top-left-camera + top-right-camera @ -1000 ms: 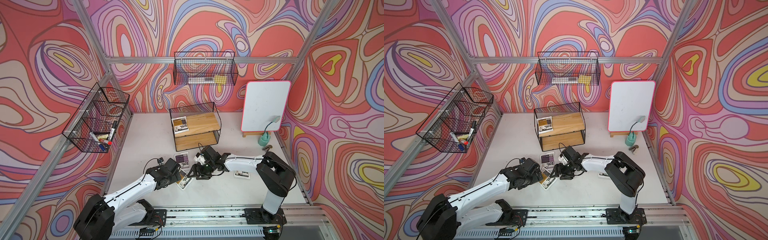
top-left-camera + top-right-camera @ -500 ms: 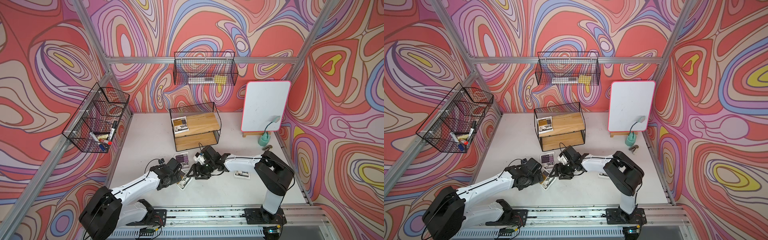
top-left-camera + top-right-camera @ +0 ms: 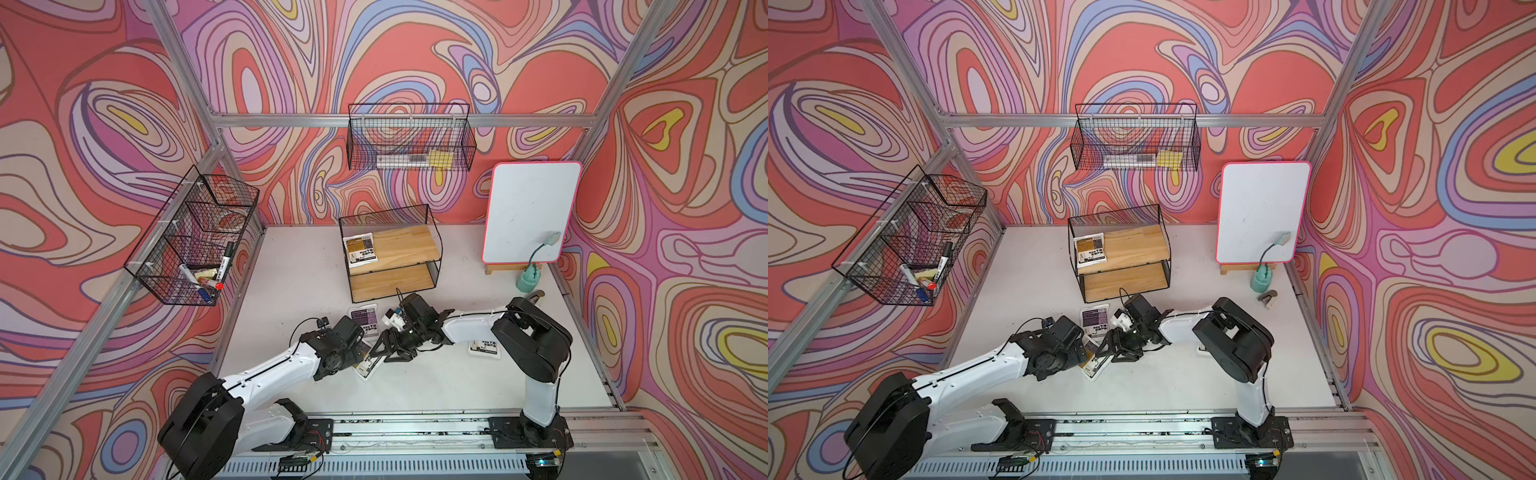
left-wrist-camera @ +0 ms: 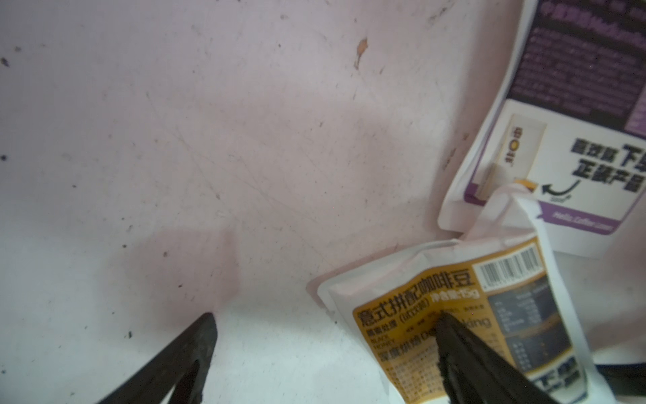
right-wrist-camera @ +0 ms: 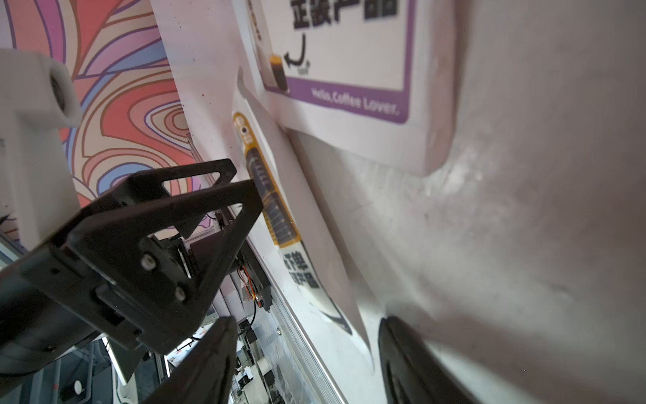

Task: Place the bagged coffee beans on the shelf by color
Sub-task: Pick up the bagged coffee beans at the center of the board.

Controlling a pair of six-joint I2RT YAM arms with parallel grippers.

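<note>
Right gripper point(image 3: 384, 352) nearer wrinkled orange-brown pouch point(image 3: 368, 364)

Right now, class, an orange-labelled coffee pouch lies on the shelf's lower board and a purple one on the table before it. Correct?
No: the orange-labelled pouch lies on the shelf's upper board, not the lower, as both top views show. The purple pouch is on the table.

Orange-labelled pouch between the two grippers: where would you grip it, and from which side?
Probably the white sealed margin of the orange-labelled pouch, at the corner curling up over the purple pouch. The whole long edge facing the right gripper is tilted up off the table, so come in low from the side of the right gripper, one finger under that raised edge and one over it.
</note>
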